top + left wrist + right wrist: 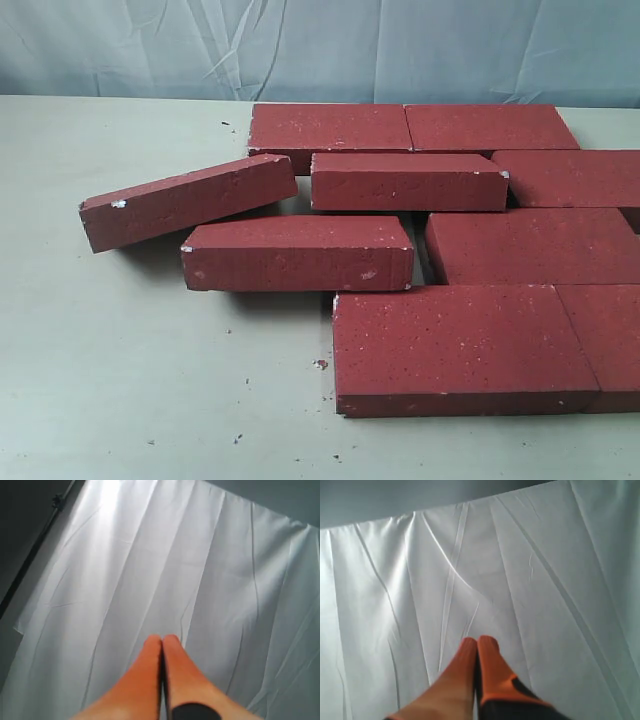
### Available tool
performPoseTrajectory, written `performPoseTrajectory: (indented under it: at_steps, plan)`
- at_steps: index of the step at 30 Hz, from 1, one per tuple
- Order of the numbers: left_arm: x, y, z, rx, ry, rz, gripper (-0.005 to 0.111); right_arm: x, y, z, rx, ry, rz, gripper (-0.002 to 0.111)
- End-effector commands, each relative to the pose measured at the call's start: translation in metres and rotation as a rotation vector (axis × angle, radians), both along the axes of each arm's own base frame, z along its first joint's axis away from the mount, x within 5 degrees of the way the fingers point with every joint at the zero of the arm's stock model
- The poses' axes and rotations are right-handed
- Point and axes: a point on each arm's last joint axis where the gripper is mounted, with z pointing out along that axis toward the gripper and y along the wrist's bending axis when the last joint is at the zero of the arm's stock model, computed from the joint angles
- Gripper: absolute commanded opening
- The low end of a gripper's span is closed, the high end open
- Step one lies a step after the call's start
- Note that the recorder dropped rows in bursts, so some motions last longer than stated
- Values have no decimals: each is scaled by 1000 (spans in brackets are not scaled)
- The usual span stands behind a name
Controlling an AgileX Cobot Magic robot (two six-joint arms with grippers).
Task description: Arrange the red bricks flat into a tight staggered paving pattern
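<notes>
Several dark-red bricks lie on the pale table (120,380) in the exterior view. Flat ones form rows at the right: two at the back (330,127), (490,127), one at mid-right (575,177), one below it (535,245), and a large near one (460,345) with another beside it (612,340). Three stand on their thin sides: a tilted one at the left (185,200), one in front (297,253), one in the middle (408,180). Neither arm shows in the exterior view. The left gripper (162,639) and right gripper (478,640) are shut, empty, facing white curtain.
A wrinkled white-blue curtain (320,45) hangs behind the table. Small crumbs of brick (320,364) dot the front of the table. A dark pole (30,555) runs along the curtain's edge in the left wrist view.
</notes>
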Motion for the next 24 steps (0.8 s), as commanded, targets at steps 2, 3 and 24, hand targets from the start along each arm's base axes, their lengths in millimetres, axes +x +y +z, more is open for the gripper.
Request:
performPoseTrajectory:
  at_steps: [2, 3, 24]
  plan:
    - [56, -15, 15, 314, 321, -24, 0, 52, 0, 4, -101, 335, -35, -1]
    - [62, -15, 15, 319, 360, -26, 0, 59, -1, 3, -109, 376, -38, -1]
    - [185, -61, -36, 676, 913, -196, 0, 195, 10, -122, -358, 1203, 168, -1]
